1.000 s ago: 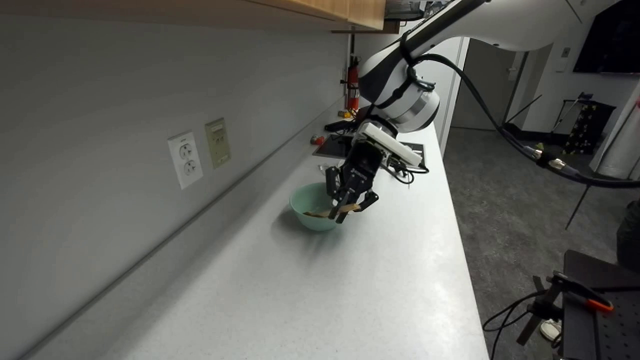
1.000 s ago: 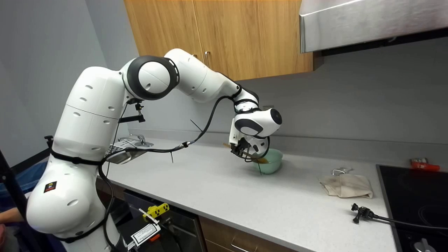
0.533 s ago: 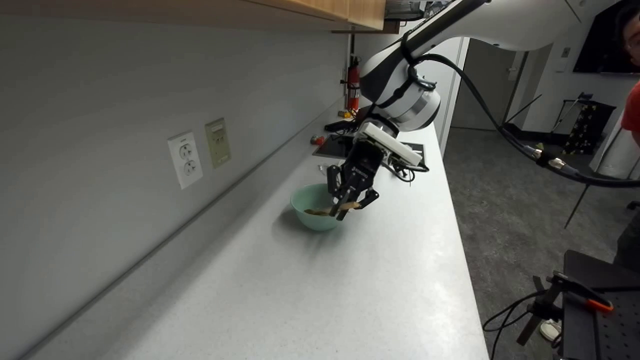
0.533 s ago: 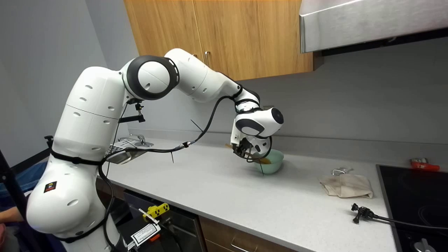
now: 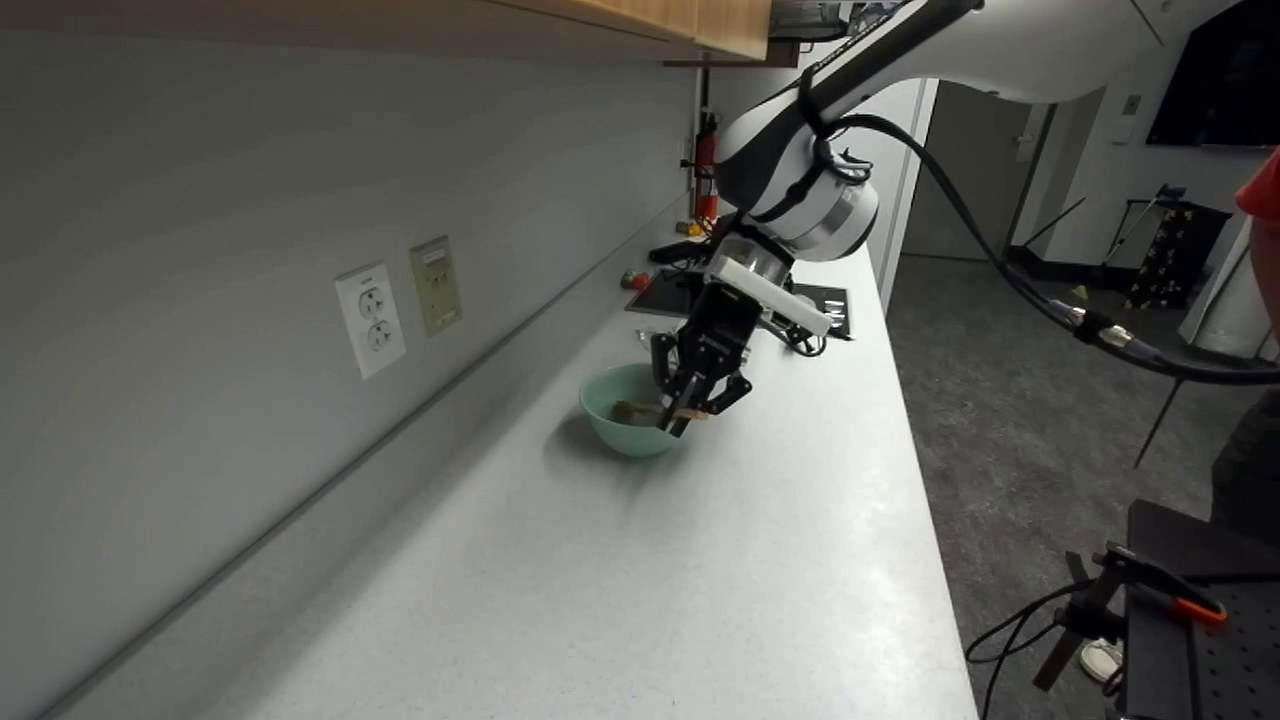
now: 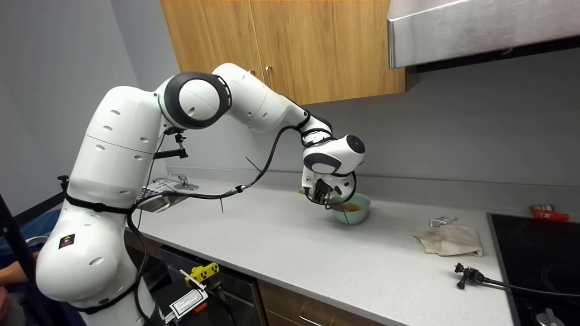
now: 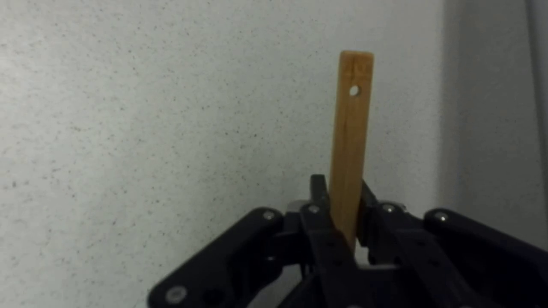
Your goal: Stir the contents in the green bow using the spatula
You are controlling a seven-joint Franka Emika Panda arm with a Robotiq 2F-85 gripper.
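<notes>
The green bowl (image 5: 632, 441) stands upright on the counter and also shows in an exterior view (image 6: 351, 218). My gripper (image 7: 342, 183) is shut on the wooden spatula (image 7: 353, 119), with the fingers on both sides of its flat handle. The free handle end with a small hole points away from the fingers. In both exterior views my gripper (image 5: 674, 424) (image 6: 321, 194) is at the bowl's side. The spatula's blade (image 5: 636, 413) (image 6: 350, 207) is inside the bowl, tilted. The bowl's contents cannot be made out, and the bowl is out of the wrist view.
The white counter (image 6: 272, 240) runs along the grey wall. A folded cloth (image 6: 448, 240), a black clamp mount with cable (image 6: 471, 275) and the black stovetop (image 6: 539, 253) lie beyond the bowl. Wooden cabinets (image 6: 290, 50) hang above. A person (image 5: 1265, 220) stands at the edge of view.
My gripper has shifted and tilted slightly, carrying the spatula toward the stove side. The blade sits at a different angle within the bowl. The bowl has slid a little the same way.
</notes>
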